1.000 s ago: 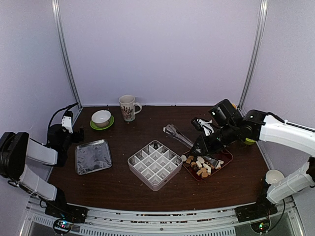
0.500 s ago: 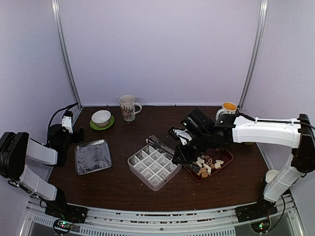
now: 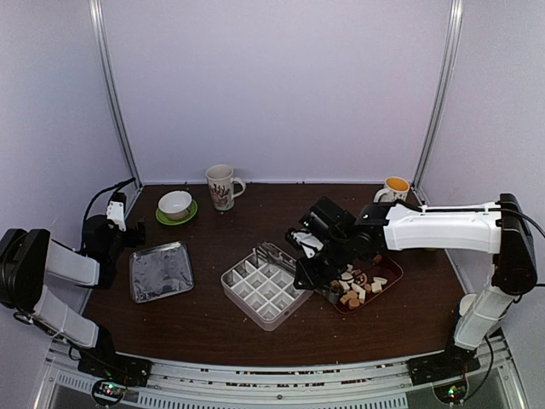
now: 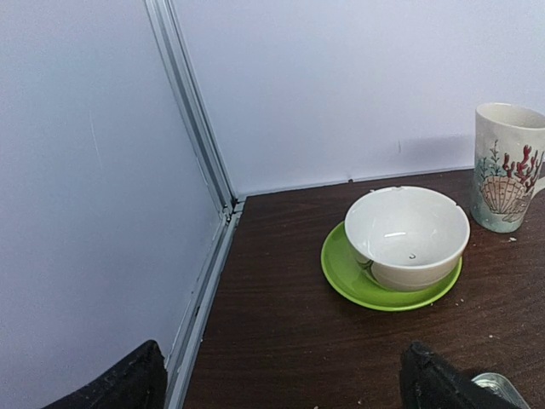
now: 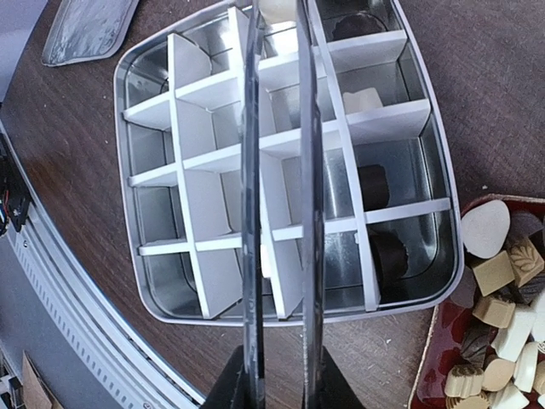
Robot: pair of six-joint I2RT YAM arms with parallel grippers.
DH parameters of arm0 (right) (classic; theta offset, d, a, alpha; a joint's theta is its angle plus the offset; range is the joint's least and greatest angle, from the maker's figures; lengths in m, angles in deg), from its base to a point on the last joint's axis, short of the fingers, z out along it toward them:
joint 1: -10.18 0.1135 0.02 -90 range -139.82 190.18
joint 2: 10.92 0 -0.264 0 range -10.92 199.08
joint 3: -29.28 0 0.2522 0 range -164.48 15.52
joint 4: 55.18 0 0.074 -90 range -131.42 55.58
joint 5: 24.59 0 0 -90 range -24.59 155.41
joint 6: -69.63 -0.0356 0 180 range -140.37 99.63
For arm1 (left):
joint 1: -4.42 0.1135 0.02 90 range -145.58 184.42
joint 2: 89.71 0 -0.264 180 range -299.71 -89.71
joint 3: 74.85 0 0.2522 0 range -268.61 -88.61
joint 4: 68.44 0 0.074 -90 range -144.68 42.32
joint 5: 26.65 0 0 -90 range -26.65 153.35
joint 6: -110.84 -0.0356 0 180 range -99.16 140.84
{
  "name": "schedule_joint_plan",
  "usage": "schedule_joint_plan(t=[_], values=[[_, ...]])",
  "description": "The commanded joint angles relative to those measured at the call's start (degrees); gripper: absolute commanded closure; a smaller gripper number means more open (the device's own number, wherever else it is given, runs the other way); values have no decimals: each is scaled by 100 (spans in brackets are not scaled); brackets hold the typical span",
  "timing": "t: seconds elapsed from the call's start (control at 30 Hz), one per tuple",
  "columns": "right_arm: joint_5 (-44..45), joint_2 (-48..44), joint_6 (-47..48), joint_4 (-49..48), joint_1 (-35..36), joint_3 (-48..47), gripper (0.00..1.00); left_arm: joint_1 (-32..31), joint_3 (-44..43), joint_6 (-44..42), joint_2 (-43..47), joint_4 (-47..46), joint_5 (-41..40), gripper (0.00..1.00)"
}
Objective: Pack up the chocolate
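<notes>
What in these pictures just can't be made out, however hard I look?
Tongs: tips cut off by the right wrist view's top edge, so whether they grip anything is unclear.
Divided box: cells under the tongs' arms are covered in that view.
Chocolates on the red tray: many cut off by that view's right edge.
Left tool: only two fingertips show at the left wrist view's bottom edge.

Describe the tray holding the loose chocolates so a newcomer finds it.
On the dark table, find the silver gridded tin at centre. Immediately right of it sits a shallow red tray, the only container heaped with loose brown, tan and white chocolates.
</notes>
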Motion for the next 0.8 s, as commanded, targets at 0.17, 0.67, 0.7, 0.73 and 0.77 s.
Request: schedule_joint_plan(t=[0.17, 0.67, 0.7, 0.73, 0.77], values=[[140, 36, 134, 0, 81, -280, 75, 47, 6, 24, -31, -367, 1, 2], [266, -128, 169, 86, 97, -414, 64, 49, 6, 26, -25, -363, 1, 2], [290, -164, 178, 111, 103, -437, 64, 50, 6, 22, -29, -367, 1, 2], [316, -205, 185, 145, 101, -472, 64, 50, 6, 23, -33, -364, 1, 2], [347, -248, 198, 189, 103, -494, 64, 46, 6, 23, -33, -368, 1, 2]])
